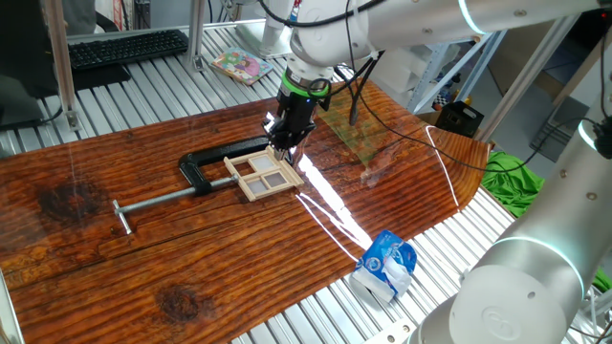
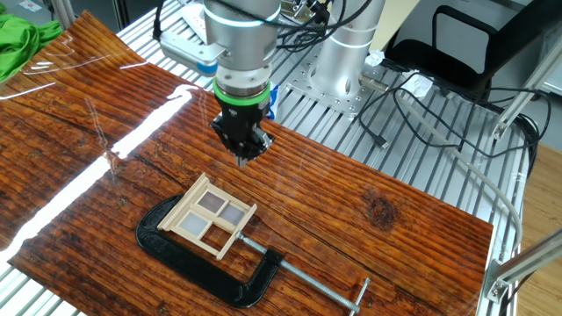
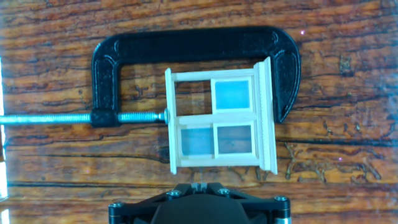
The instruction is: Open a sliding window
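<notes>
1. One sliding window [image 1: 264, 173] [image 2: 213, 215] [image 3: 219, 121], pale wood, lay flat on the bench [image 1: 115, 258] [image 2: 395, 219], roughly mid-surface and well in from all edges.
2. Its crossbars split it into four panes; in the hand view one pane showed bare bench grain through it and the other three looked glazed.
3. One black C-clamp [image 1: 206, 162] [image 2: 189, 263] [image 3: 186, 46] gripped the window: fixed pad on one frame side, screw tip touching the opposite side.
4. One threaded bar with a T-handle [image 1: 122, 218] [image 2: 361, 294] stuck out of the clamp along the bench.
5. One gripper [image 1: 287, 141] [image 2: 243, 151] hung above the bench just beside the window, not touching it.
6. Jaws: tips looked together in both fixed views, with nothing between them.
7. One blue-and-white packet [image 1: 384, 267] sat off the wood near the middle of a long bench edge.
8. One green cloth [image 1: 509, 180] [image 2: 19, 42] lay past another edge.
</notes>
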Controlling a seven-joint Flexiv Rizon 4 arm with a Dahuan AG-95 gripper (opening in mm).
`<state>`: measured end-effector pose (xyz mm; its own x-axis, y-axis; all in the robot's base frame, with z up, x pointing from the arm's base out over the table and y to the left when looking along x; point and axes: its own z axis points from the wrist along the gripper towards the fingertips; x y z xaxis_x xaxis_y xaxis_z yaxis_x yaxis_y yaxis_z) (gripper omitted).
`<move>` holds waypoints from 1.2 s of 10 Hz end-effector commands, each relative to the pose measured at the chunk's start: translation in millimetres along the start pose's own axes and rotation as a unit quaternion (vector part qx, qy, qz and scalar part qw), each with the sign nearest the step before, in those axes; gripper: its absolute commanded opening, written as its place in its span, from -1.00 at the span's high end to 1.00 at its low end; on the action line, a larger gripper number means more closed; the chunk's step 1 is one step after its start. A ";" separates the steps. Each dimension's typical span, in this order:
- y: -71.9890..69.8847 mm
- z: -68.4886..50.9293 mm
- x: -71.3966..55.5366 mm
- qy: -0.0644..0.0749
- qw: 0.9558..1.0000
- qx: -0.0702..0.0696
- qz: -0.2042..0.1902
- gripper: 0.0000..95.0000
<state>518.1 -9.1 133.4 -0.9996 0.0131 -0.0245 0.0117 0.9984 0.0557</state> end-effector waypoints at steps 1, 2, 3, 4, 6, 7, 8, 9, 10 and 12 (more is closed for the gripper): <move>-2.3 7.5 -5.3 0.000 1.000 -0.001 -0.006 1.00; -3.9 11.5 -8.9 0.000 1.000 -0.002 -0.010 1.00; -5.1 13.9 -11.9 -0.001 1.000 -0.001 -0.014 1.00; -7.2 16.0 -16.0 -0.001 1.000 -0.002 -0.019 1.00; -10.2 20.1 -22.4 -0.001 1.000 -0.003 -0.025 1.00; -11.3 23.2 -25.9 -0.001 1.000 -0.004 -0.027 1.00; -12.3 26.1 -29.3 -0.001 1.000 -0.005 -0.028 1.00; -12.9 29.1 -32.8 -0.001 1.000 -0.006 -0.031 1.00; -13.8 31.7 -35.8 -0.001 0.999 -0.005 -0.033 1.00; -16.4 38.2 -39.9 -0.002 0.999 -0.005 -0.037 1.00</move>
<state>560.2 -24.9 93.2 -0.9974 -0.0621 -0.0361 -0.0643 0.9959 0.0632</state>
